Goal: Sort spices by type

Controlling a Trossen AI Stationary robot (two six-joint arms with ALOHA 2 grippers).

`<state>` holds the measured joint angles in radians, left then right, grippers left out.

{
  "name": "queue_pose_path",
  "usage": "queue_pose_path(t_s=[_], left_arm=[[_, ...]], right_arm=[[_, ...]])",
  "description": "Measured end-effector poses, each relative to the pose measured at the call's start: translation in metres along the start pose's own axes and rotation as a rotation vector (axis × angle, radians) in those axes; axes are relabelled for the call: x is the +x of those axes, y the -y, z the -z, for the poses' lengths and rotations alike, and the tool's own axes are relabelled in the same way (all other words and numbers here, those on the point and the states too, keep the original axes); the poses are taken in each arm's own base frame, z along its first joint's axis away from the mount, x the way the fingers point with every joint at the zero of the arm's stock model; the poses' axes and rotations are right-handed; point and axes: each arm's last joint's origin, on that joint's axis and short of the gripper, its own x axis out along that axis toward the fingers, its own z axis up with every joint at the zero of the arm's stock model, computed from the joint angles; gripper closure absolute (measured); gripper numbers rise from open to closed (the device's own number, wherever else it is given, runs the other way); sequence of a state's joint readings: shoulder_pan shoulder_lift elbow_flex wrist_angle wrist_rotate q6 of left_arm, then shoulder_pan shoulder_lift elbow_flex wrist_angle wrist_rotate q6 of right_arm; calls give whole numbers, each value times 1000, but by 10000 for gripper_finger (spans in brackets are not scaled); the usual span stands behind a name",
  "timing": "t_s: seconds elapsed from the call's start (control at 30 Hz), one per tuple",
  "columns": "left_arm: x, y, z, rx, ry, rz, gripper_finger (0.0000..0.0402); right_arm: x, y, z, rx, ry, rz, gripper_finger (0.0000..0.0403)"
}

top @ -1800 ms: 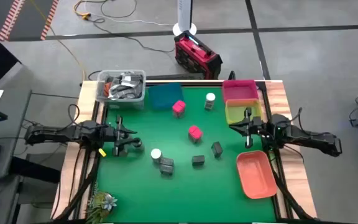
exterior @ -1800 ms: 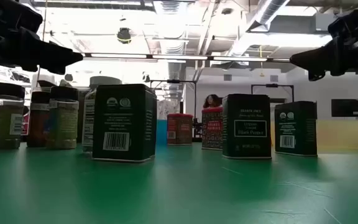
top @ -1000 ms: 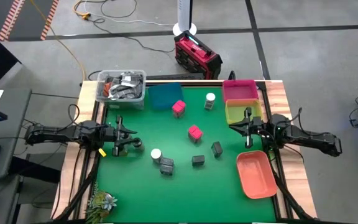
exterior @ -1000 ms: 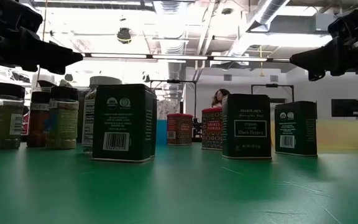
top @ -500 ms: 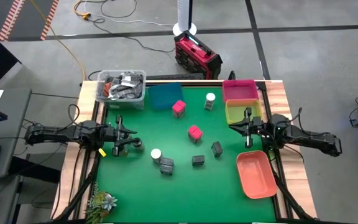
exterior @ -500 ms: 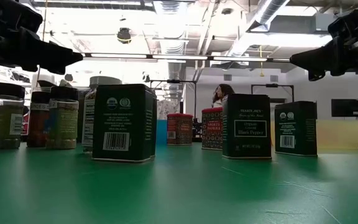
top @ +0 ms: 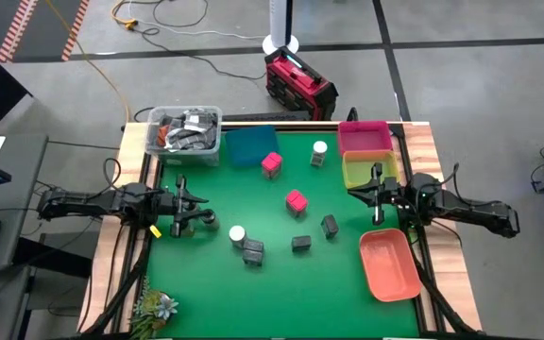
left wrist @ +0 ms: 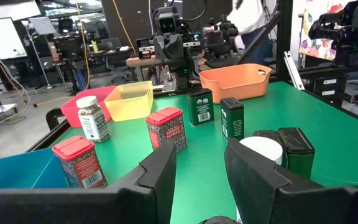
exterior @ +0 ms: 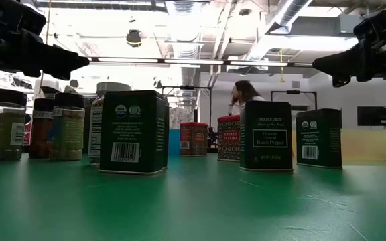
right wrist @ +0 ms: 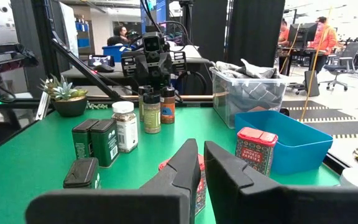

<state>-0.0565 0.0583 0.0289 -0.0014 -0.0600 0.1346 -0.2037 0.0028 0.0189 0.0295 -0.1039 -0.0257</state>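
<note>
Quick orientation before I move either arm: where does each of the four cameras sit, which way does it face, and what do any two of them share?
High view: overhead, angled down on the green table; both arms show, left gripper and right gripper at opposite edges.
Low view: at tabletop height, level past a dark tin; dark arm parts show in the top corners.
Left wrist view: across the table past its own fingers toward the salmon tray.
Right wrist view: across toward the clear tub.
Shared: each wrist view shows the opposite arm.
</note>
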Motion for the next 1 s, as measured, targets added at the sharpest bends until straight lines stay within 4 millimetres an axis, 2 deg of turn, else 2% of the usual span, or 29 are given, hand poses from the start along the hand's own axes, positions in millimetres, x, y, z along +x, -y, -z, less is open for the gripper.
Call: queue_pose_path(t_s=[0.23,0.53,0.87,1.0], left_arm=[[0,0,-1,-15,5,0,272],[0,0,-2,-255,17,1,272],[0,0,1,-265,-10,0,272],[0,0,0,-263,0,0,272]], right_arm=[[0,0,0,0,0,0,345],[0,0,0,0,0,0,345],[0,0,0,-5,0,0,345],[0,1,0,-106,3,10,345]])
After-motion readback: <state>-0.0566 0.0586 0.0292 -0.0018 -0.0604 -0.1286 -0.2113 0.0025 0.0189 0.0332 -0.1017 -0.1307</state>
